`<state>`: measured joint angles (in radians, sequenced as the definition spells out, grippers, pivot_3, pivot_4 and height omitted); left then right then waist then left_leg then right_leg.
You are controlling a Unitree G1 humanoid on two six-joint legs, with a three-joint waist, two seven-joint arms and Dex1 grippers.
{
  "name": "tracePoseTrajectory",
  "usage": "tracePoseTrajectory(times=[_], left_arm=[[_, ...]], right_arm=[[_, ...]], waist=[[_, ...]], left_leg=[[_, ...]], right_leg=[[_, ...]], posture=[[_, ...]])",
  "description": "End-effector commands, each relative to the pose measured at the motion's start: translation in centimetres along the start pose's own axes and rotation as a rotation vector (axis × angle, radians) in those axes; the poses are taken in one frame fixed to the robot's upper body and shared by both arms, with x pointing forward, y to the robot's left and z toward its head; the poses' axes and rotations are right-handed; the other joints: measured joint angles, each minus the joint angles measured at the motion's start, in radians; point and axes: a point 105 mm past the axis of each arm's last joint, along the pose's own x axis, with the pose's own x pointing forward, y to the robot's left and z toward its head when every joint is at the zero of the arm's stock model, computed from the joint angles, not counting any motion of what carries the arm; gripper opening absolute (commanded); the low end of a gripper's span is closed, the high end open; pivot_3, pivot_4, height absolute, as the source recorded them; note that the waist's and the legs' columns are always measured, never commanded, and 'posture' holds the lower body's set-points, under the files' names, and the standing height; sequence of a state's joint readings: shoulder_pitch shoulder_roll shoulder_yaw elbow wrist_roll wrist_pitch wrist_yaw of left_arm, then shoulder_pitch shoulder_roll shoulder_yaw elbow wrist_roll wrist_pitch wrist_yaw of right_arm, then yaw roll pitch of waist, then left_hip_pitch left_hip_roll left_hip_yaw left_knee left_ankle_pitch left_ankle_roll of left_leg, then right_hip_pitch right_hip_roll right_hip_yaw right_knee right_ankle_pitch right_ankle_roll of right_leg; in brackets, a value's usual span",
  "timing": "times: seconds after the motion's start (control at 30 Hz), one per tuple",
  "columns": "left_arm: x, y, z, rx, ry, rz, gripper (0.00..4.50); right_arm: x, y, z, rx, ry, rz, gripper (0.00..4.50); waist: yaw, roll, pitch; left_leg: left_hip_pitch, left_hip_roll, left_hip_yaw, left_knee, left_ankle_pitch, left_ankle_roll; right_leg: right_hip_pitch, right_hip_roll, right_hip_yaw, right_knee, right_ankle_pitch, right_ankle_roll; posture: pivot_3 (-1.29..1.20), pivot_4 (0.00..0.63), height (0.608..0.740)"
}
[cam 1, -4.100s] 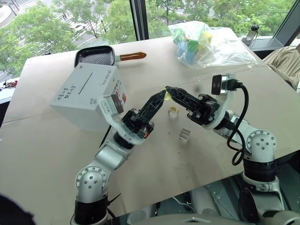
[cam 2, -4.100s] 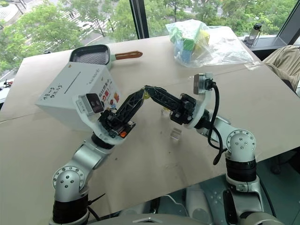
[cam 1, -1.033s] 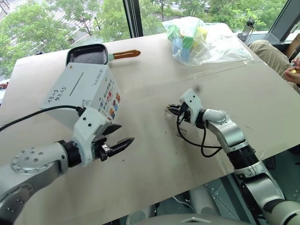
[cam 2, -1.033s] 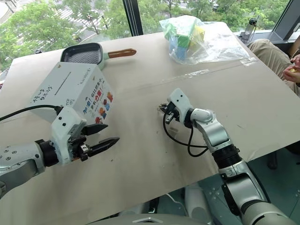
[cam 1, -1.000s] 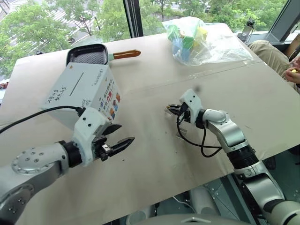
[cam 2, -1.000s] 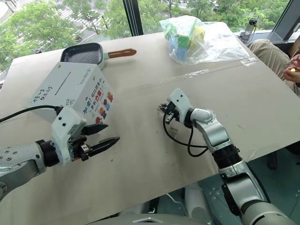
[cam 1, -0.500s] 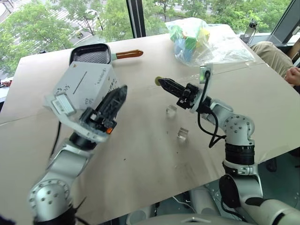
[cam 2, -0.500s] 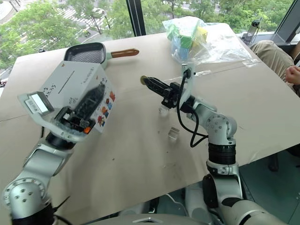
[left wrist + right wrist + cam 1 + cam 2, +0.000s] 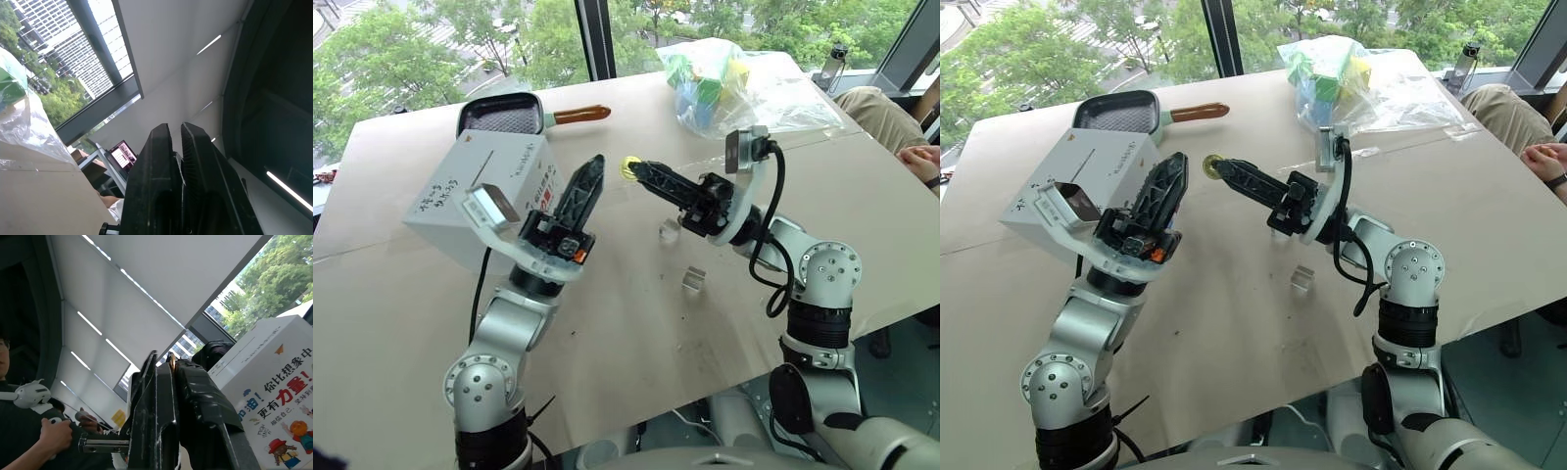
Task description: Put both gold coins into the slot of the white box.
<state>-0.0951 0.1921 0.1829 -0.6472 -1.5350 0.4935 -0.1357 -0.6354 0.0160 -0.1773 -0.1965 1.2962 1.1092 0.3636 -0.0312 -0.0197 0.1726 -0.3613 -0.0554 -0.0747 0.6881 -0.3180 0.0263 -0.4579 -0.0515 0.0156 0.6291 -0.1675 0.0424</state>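
right gripper: black two-fingered right gripper [image 9: 633,167] is clamped on a small shiny gold coin [image 9: 629,167], held at the fingertips in the air over the table, just right of the box.
left gripper: black two-fingered left gripper [image 9: 594,166] points up beside the box, fingers [image 9: 161,147] nearly together with a thin gap; nothing seen between them, reads as closed and empty.
change: earlier the right gripper was down at the tabletop by the clear cubes and the left gripper hung wide open and low near the table edge; now both are raised, tips facing each other with a small gap between, left fingers drawn together.
meaning: looks like a coin picked off the table and brought up, maybe for a handover or straight to the slot; coin not yet in.
second coin: cannot find it.
box: large white cardboard cube [image 9: 475,191] with dark handwriting and colourful pictures on one side, sits tilted on the beige table [image 9: 607,313], behind the left arm.
slot: thin dark slit [image 9: 1087,164] on the upward face, unobstructed.
coin look: tiny, bright yellow disc, mostly exposed past the fingertips; edge-on in the right wrist view [image 9: 171,360].
other: two small clear plastic cubes [image 9: 683,257] on the table below the right gripper; black square pan with orange handle [image 9: 504,114] behind the box.
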Motion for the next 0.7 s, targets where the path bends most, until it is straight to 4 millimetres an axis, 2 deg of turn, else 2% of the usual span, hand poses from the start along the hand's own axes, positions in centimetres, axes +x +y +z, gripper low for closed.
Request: tracePoseTrajectory(times=[0.03, 0.7], left_arm=[[0.2, -0.5, -0.2, -0.006, 0.002, -0.036, 0.55], [0.0, -1.9, -1.6, -0.075, 0.085, -0.118, 0.55]], right_arm=[[0.4, 1.8, -0.2, -0.023, 0.011, 0.075, 0.0], [0.6, 2.2, -0.7, -0.014, 0.013, 0.085, 0.0]], waist=[[-0.001, 0.0, 0.0], [-0.002, 0.0, 0.0]], left_leg=[[0.0, 0.0, 0.0, 0.0, 0.0, 0.0], [0.0, 0.0, 0.0, 0.0, 0.0, 0.0]], right_leg=[[0.0, 0.001, 0.0, 0.0, 0.0, 0.0], [0.0, 0.002, 0.0, -0.001, 0.0, 0.0]], posture=[[0.0, 0.15, 0.721], [0.0, 0.15, 0.721]])
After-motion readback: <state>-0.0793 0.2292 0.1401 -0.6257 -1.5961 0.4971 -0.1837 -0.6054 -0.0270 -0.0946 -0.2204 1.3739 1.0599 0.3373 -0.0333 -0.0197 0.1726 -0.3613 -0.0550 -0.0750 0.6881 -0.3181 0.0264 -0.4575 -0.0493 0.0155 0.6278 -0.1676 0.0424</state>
